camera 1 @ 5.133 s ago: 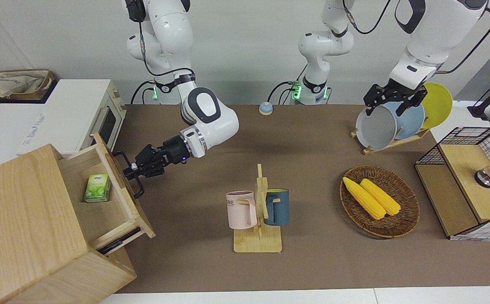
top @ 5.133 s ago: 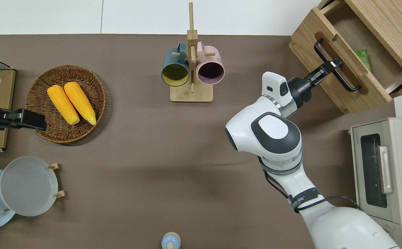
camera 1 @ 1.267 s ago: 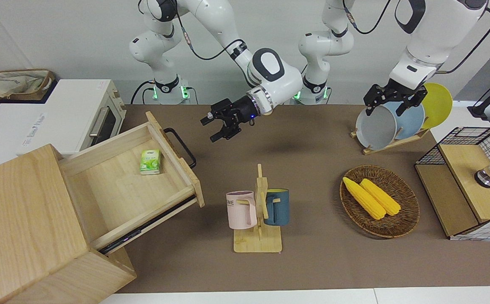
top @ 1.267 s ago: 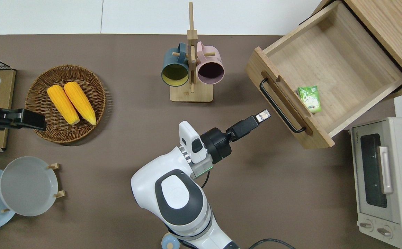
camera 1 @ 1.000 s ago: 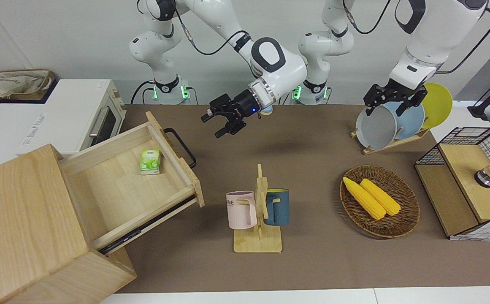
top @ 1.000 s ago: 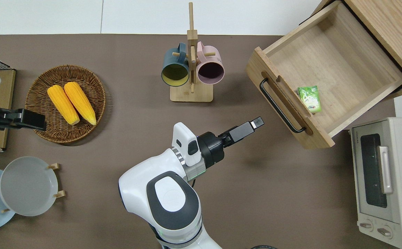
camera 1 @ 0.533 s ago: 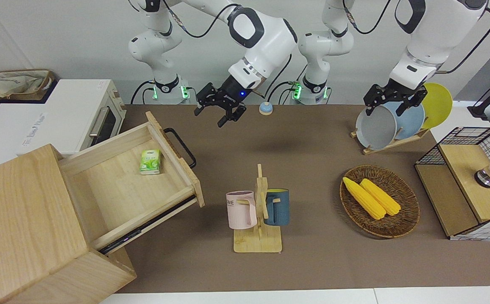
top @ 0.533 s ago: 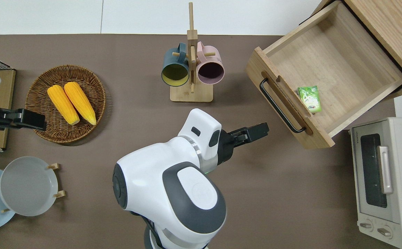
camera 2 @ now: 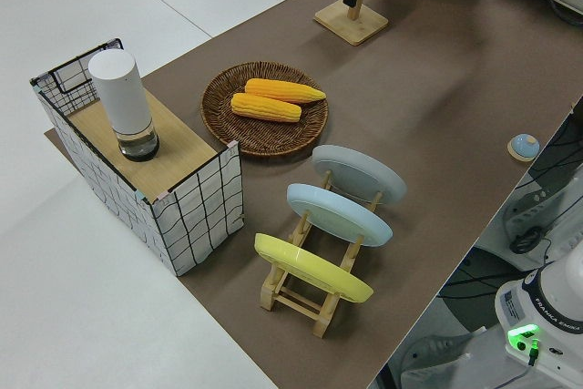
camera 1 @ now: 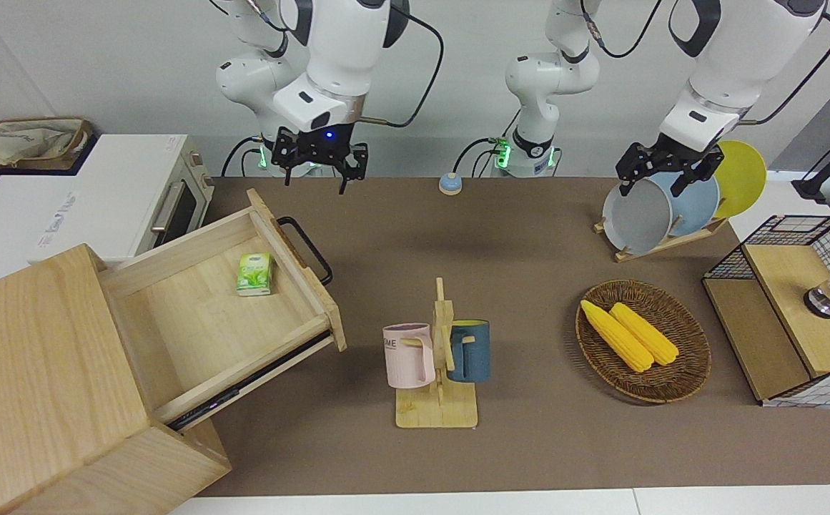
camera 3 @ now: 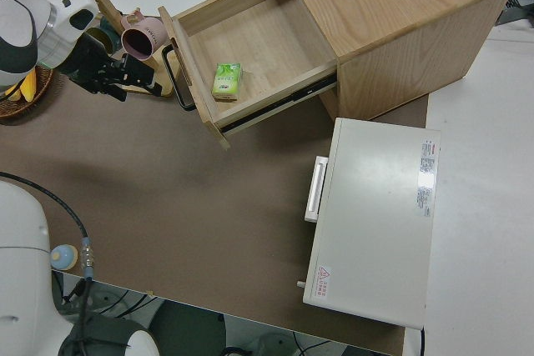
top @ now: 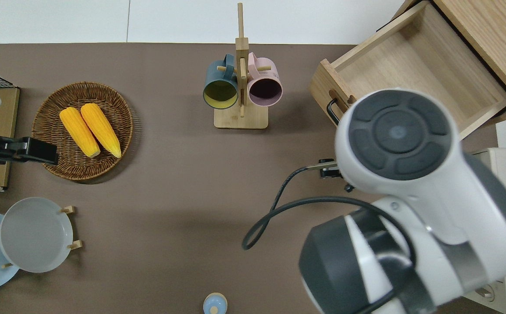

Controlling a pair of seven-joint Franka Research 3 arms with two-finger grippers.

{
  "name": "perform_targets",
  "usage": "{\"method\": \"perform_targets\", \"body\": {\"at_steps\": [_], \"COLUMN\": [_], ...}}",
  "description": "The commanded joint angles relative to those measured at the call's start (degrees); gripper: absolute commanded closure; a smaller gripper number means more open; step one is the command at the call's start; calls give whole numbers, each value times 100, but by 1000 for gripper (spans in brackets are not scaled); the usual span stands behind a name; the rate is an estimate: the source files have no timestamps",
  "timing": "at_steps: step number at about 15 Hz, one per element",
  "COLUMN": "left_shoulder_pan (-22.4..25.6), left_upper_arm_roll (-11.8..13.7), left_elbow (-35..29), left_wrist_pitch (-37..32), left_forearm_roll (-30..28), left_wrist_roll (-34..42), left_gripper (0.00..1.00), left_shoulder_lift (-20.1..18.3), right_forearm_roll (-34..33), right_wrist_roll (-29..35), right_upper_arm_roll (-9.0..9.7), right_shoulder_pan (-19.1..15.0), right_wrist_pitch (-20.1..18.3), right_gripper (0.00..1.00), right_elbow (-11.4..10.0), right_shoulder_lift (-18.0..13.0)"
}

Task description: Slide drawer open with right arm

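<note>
Right end effector [camera 1: 317,174] hangs with fingers spread wide — empty, clear of the drawer [camera 1: 243,315].

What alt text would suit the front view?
A wooden drawer stands pulled open with a green carton inside; the right arm's open tool hangs clear of its black handle. The left arm is parked.

brown table [camera 1: 529,236] carries mug stand [camera 1: 437,408], corn basket [camera 1: 686,372], plate rack [camera 1: 661,243], perhaps a bell [camera 1: 450,184].
</note>
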Motion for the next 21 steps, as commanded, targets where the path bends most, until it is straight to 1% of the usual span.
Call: {"method": "perform_targets", "body": {"at_steps": [1, 4, 6, 7, 8, 9, 12, 14, 16, 21], "left_shoulder_pan": [-39, -39, -39, -39, -39, -39, -39, -39, -39, -39], "left_upper_arm_roll": [2, 2, 2, 2, 2, 2, 2, 2, 2, 2], "left_elbow": [58, 58, 58, 49, 49, 49, 49, 58, 58, 58], "left_wrist_pitch": [-103, -103, -103, -103, -103, -103, -103, -103, -103, -103], "left_forearm_roll": [102, 102, 102, 102, 102, 102, 102, 102, 102, 102], "left_wrist_roll": [-60, -60, -60, -60, -60, -60, -60, -60, -60, -60], "left_gripper": [7, 7, 7, 7, 7, 7, 7, 7, 7, 7], "left_shoulder_lift": [-25, -25, -25, -25, -25, -25, -25, -25, -25, -25], "right_forearm_roll": [741, 1110, 1173, 1234, 1322, 1401, 1481, 1472, 1454, 1366], "right_wrist_roll": [-736, -1351, -1668, -1879, -2055, -2170, -2338, -2416, -2434, -2294], "right_upper_arm_roll": [11, 11, 20, 20, 20, 20, 20, 2, -7, -15], "right_shoulder_pan": [-605, -1115, -1379, -1528, -1686, -1862, -2135, -2206, -2268, -2277], "right_wrist_pitch": [103, 42, 24, 24, 32, 32, 85, 155, 313, 454], "right_gripper": [13, 11, 11, 11, 11, 11, 11, 11, 11, 11], "right_elbow": [-102, -155, -190, -251, -269, -295, -427, -559, -682, -682], "right_shoulder_lift": [-360, -501, -519, -527, -527, -527, -527, -519, -527, -440]}}
